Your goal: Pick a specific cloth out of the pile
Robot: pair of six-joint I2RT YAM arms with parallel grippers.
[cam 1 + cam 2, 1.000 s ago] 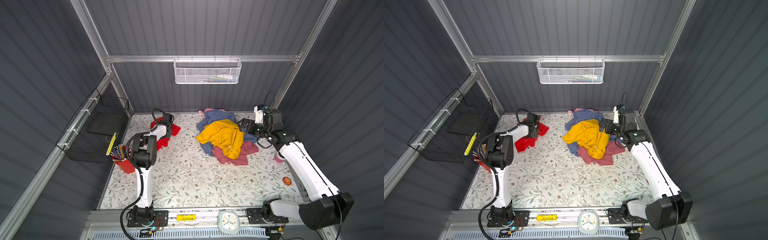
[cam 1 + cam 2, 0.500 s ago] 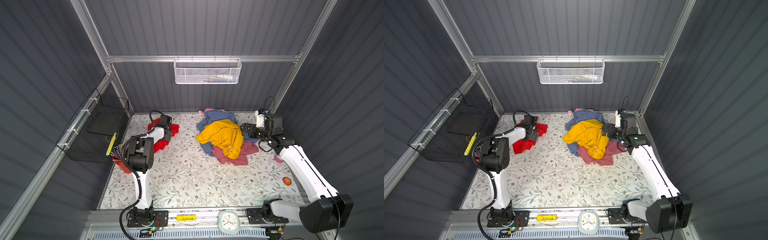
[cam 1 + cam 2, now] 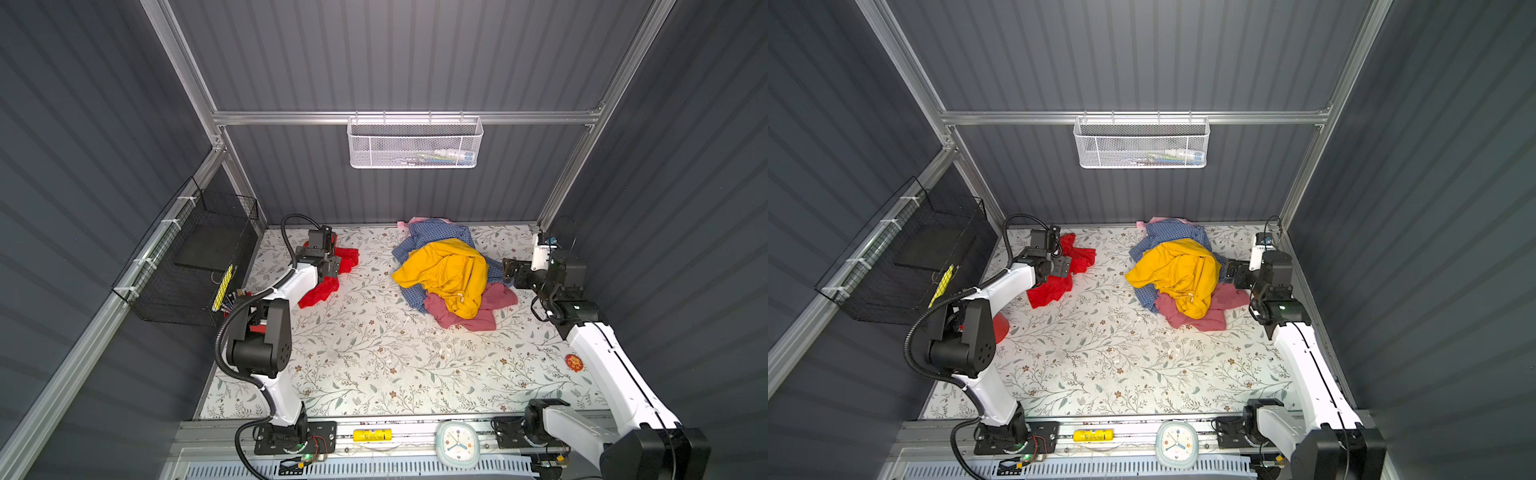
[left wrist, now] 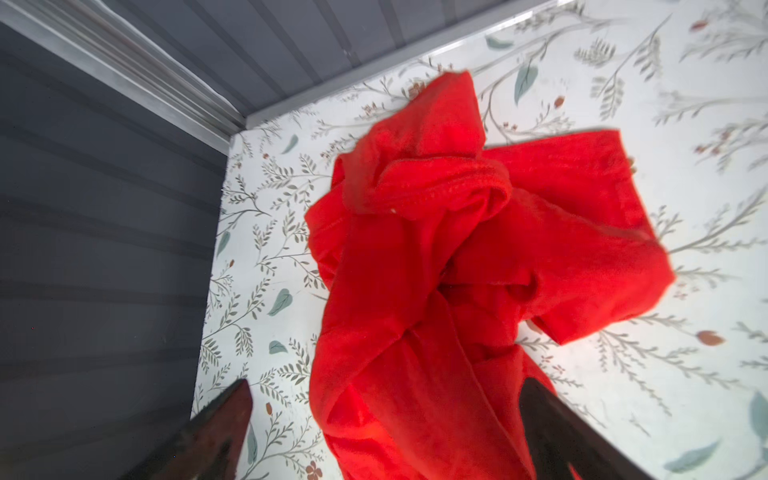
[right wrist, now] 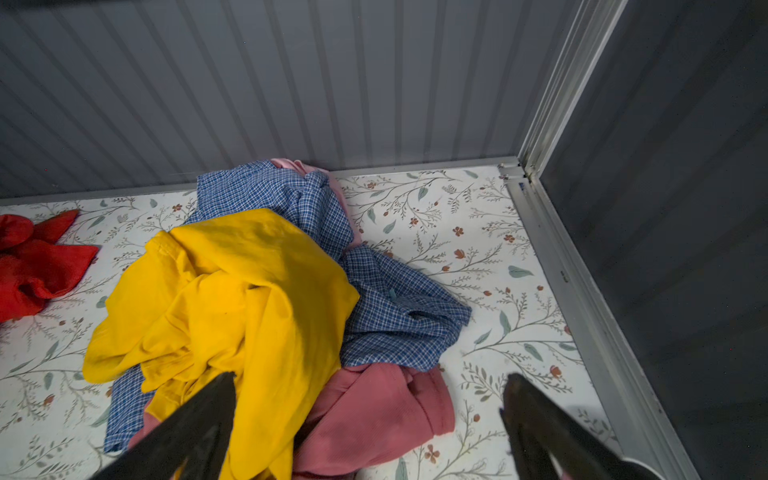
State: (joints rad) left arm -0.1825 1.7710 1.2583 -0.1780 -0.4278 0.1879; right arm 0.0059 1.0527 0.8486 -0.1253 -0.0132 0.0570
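While wall-side (image 4: 104, 249), cloth (image 4: 457, 249) under left pincer (image 4: 384, 386)

A white mesh basket (image 3: 415, 143) hangs on the back rail (image 3: 282, 117). A black wire basket (image 3: 187, 266) hangs at the left. On the floral tabletop (image 3: 374, 365) lies 1 small round red item (image 3: 574, 362). A clock (image 3: 457, 444) and a yellow cylinder (image 3: 372, 435) sit on the front rail (image 3: 411, 430).

Red cloth (image 3: 320, 293) under left gripper (image 3: 333, 267), pile (image 3: 449, 274) well apart

The left gripper (image 4: 384, 384) has spread open and let go of the cloth (image 4: 457, 249).
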